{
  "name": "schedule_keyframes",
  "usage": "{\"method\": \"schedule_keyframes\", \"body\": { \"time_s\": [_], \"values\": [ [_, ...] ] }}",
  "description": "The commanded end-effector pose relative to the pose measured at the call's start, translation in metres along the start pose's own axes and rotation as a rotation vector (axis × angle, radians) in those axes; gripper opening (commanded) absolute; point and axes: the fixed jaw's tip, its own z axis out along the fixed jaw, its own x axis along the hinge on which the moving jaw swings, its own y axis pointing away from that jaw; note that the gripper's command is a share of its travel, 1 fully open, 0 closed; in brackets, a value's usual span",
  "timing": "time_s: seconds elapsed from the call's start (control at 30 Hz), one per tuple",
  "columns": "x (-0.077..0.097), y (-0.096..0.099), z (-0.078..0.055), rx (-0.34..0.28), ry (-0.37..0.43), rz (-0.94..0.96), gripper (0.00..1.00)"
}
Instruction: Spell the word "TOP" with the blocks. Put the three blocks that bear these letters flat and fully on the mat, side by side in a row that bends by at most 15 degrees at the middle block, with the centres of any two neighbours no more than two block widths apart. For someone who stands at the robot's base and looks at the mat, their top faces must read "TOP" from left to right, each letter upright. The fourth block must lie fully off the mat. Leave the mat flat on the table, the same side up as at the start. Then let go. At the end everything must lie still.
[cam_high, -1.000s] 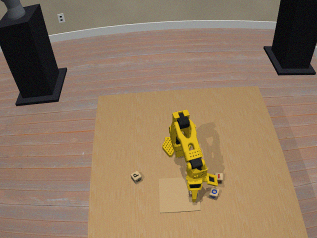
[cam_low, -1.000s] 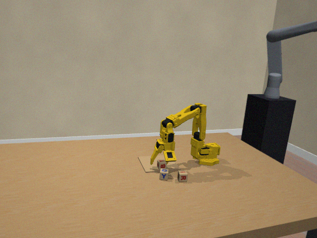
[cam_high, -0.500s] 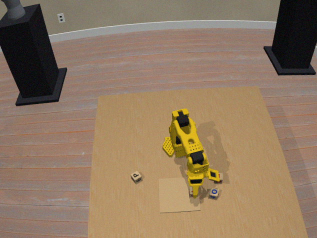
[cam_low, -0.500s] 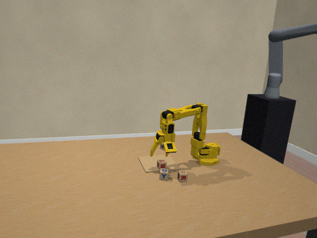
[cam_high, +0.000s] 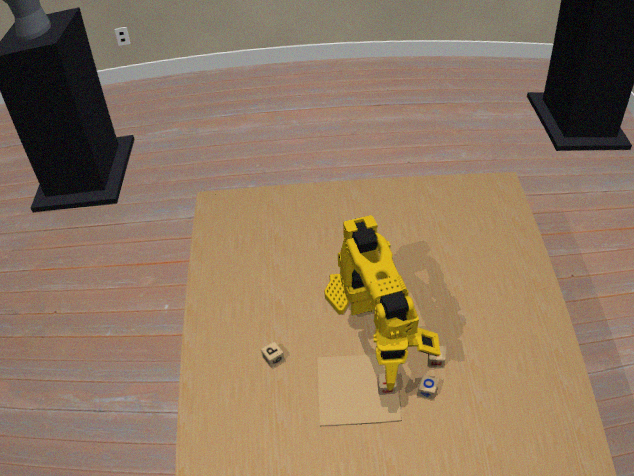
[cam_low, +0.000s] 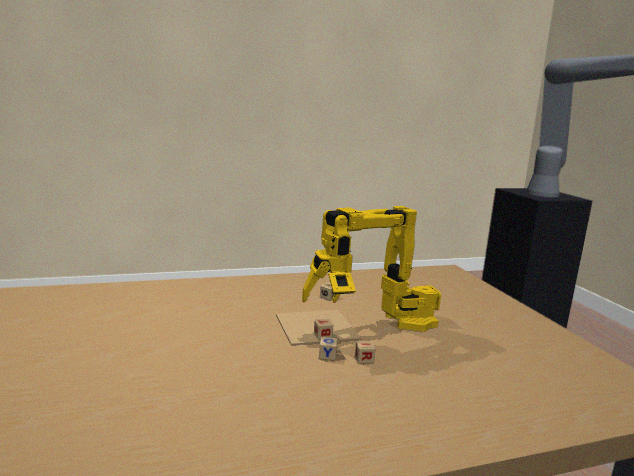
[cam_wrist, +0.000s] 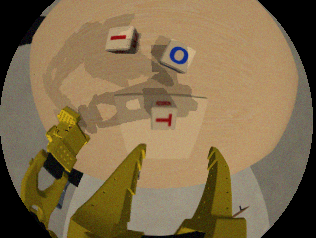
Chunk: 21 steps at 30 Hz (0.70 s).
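My gripper (cam_low: 320, 300) (cam_wrist: 178, 146) is open and empty, raised above the mat (cam_high: 348, 399) (cam_low: 297, 324) (cam_wrist: 136, 127). The T block (cam_high: 383, 383) (cam_low: 323, 329) (cam_wrist: 164, 120) sits on the mat near its right edge in the top view, partly behind a finger there; its T is not upright for someone at the base. The O block (cam_high: 428, 386) (cam_low: 327, 349) (cam_wrist: 178, 56) lies off the mat, O up and turned askew. The P block (cam_high: 272, 353) (cam_low: 326, 292) lies off the mat on the opposite side, P up and turned; in the exterior view it shows behind the fingers.
The fourth block (cam_high: 436, 357) (cam_low: 365, 353) (cam_wrist: 121, 39), with a red bar on top, lies off the mat near the O block, on the robot's side. The mat lies flat on the wooden table (cam_high: 245, 409) (cam_low: 179, 384). The arm's shadow falls across these blocks' area.
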Motion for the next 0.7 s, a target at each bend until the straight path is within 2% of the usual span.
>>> {"method": "schedule_keyframes", "body": {
  "time_s": [0.0,0.5,0.67],
  "values": [
    [-0.0026,-0.0078,-0.0156,0.092,-0.026,-0.005,0.36],
    [-0.0026,-0.0078,-0.0158,0.094,-0.026,-0.005,0.36],
    [-0.0028,-0.0087,-0.0226,0.134,-0.037,-0.005,0.36]
  ]
}}
